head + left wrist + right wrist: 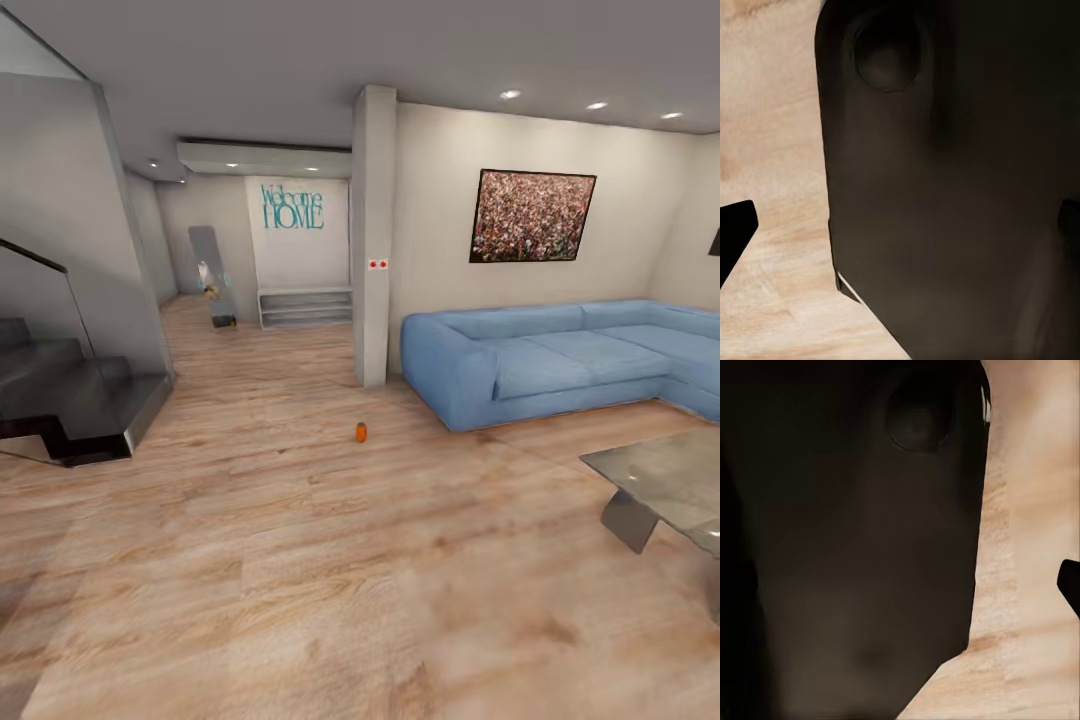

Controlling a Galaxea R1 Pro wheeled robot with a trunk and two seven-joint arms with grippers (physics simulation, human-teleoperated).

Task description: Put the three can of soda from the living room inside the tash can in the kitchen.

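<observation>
I'm looking across the living room from the head view; one orange soda can (361, 432) is standing upright on the wood-plank floor (300, 560), long axis vertical, well apart from me and ahead, about on my centre line. It's sitting in open floor, in front of the grey pillar (373, 235) and just off the near end of the blue sofa (560, 355). The glass-topped table (665, 480) is lying off to my right, the dark stair block (85, 400) off to my left. No second or third can that I'm able to pick out, no bin either.

My jaws: in both wrist views I'm seeing mostly a dark body panel close up with floor planks beside it, plus a black sliver at the edge in each that may be a fingertip. I cannot tell whether either pair is released or clenched. Nothing seems held, as far as I'm judging.

Which arm is nearer: too close to call, the can is lying roughly midway between my sides. I'm judging the coming move as a drive forward before any reach, then a low side-on grasp across the can's width.
</observation>
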